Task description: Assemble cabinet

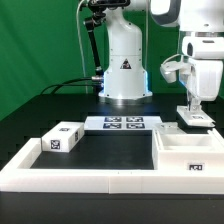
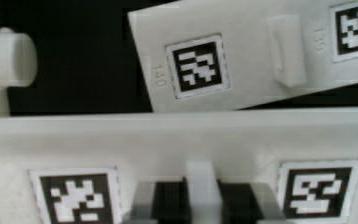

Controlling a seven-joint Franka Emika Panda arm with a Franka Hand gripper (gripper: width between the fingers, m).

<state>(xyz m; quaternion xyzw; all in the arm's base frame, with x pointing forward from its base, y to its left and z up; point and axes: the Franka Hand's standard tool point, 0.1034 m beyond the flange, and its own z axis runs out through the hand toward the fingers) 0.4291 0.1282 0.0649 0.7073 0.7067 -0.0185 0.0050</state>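
My gripper (image 1: 193, 110) hangs at the exterior view's right, fingers down on a flat white cabinet panel (image 1: 197, 121) behind the large white box shell (image 1: 188, 150). In the wrist view my dark fingers (image 2: 165, 202) stand close on either side of a thin white ridge of this panel (image 2: 87, 150), which bears two tags. The gripper (image 2: 204, 203) looks shut on that ridge. A second tagged white panel (image 2: 220, 60) lies just beyond it. A small white tagged block (image 1: 60, 140) sits at the exterior view's left.
The marker board (image 1: 125, 124) lies in front of the robot base (image 1: 124, 70). The low white L-shaped border wall (image 1: 70, 172) runs along the front. A round white knob-like part (image 2: 2, 55) shows at the wrist view's edge.
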